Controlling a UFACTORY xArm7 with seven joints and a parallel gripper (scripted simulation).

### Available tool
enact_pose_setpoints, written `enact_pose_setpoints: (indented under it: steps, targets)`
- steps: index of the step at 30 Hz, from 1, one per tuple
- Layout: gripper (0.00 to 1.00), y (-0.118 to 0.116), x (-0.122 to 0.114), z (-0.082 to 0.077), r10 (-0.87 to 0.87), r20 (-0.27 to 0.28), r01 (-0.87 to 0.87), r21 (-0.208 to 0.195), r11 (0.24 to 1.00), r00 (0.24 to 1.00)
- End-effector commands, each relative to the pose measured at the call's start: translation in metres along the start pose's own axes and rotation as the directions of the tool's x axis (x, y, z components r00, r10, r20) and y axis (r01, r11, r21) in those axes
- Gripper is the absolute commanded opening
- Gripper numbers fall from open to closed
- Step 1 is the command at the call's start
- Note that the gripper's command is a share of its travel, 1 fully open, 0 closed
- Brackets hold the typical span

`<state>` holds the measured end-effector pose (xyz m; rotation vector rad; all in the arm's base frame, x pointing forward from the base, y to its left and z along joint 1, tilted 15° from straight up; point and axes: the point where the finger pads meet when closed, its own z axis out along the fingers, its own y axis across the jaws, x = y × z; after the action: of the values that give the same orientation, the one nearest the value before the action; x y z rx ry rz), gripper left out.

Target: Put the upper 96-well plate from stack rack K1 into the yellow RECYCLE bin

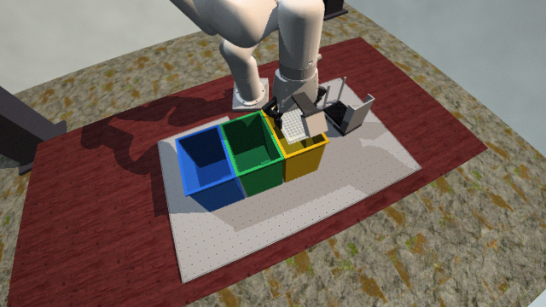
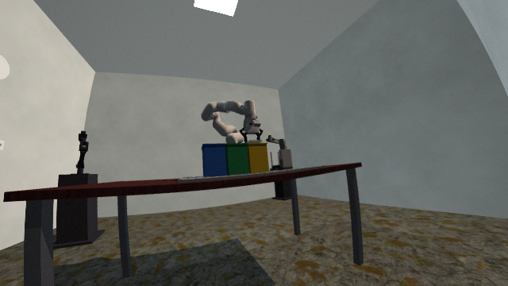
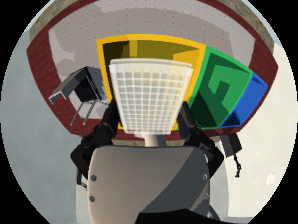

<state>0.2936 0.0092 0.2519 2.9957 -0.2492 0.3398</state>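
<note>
My gripper [image 1: 294,117] is shut on the white 96-well plate [image 1: 293,126] and holds it over the mouth of the yellow bin [image 1: 299,147]. In the wrist view the plate [image 3: 150,95] sits between the two dark fingers, with the yellow bin [image 3: 149,56] open right below it. The stack rack K1 [image 1: 343,112] stands to the right of the yellow bin, and a dark plate [image 1: 334,112] lies in it. In the exterior view the gripper [image 2: 251,133] hangs just above the yellow bin [image 2: 258,157].
A green bin [image 1: 251,147] touches the yellow one on its left, and a blue bin [image 1: 206,166] stands beyond that. All three stand upright on a grey pegboard [image 1: 290,183]. The arm's base [image 1: 249,95] is behind the bins.
</note>
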Motion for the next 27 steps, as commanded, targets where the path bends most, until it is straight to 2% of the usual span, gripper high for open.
enact_pose_setpoints:
  steps: [1, 2, 27]
  targets:
    - [0.0, -0.0002, 0.001, -0.001, 0.0, -0.003, 0.0, 0.001, 1.0, 1.0]
    - [1.0, -0.0002, 0.001, -0.0004, 0.0, -0.003, 0.0, 0.001, 1.0, 1.0]
    - [1.0, -0.0002, 0.0011, -0.0004, 0.0, -0.004, 0.0, 0.001, 1.0, 1.0]
